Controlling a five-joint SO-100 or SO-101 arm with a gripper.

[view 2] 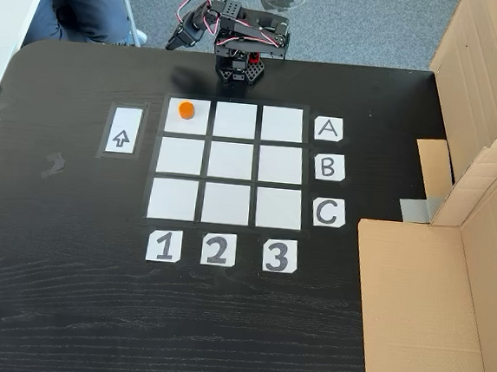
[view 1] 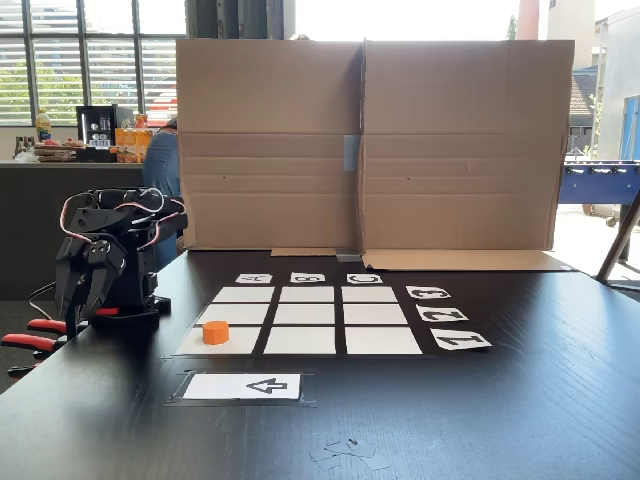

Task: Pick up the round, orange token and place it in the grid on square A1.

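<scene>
Label cards read A, B, C (and 1, 2, 3).

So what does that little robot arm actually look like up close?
The arm is small, built from matte black blocky plastic segments, with thin red, white and dark cables looping over its top. Its black gripper has two pointed fingers. Red-handled clamps sit at its base.

Token on square A1.

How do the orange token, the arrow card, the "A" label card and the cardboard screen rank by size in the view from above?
Largest to smallest:
1. cardboard screen
2. arrow card
3. "A" label card
4. orange token

All but the cardboard lie flat on one table, so nearness hardly skews it.
</scene>
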